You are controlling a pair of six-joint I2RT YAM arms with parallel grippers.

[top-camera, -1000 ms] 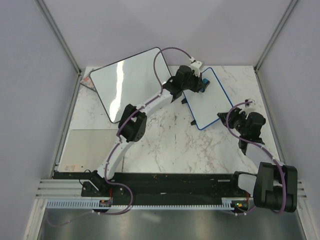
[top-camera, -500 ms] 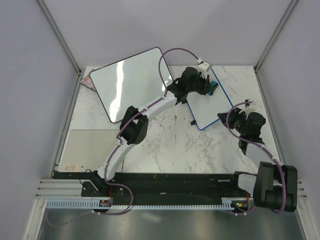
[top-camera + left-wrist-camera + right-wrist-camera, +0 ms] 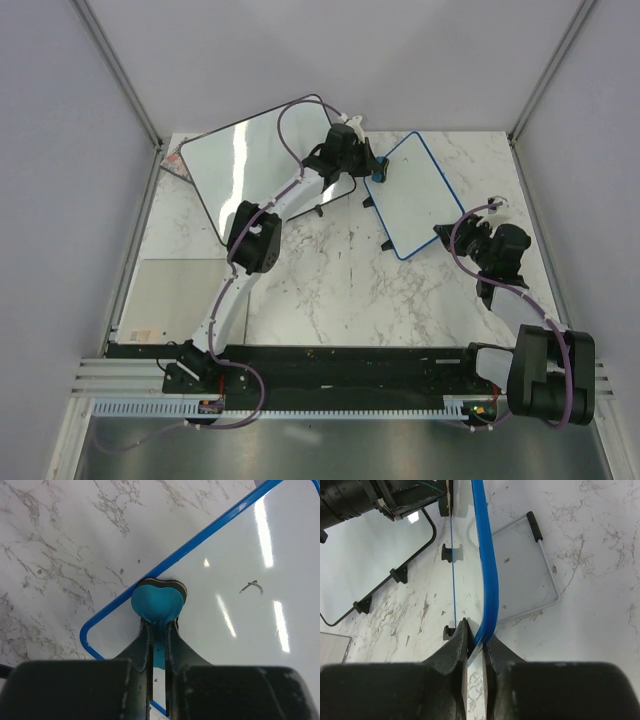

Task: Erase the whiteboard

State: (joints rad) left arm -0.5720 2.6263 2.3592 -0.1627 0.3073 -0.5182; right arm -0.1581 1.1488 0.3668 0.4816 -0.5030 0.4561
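The blue-framed whiteboard (image 3: 412,195) stands tilted at the back right of the marble table. My left gripper (image 3: 374,172) is shut on a blue eraser (image 3: 156,602) and presses it against the board's face beside its blue edge, near a rounded corner (image 3: 89,632). One small dark scribble (image 3: 251,586) shows on the white face to the right of the eraser. My right gripper (image 3: 476,642) is shut on the board's blue frame (image 3: 487,580) midway along its near right edge, holding the board on edge.
A larger black-framed whiteboard (image 3: 255,160) leans at the back left, next to my left arm. A grey mat (image 3: 180,298) lies at the left front. A wire stand with a black tip (image 3: 540,570) lies behind the blue board.
My left gripper has swept the eraser leftwards across the blue board, from its upper right part to its left edge. My right gripper has stayed where it was, gripping the frame.
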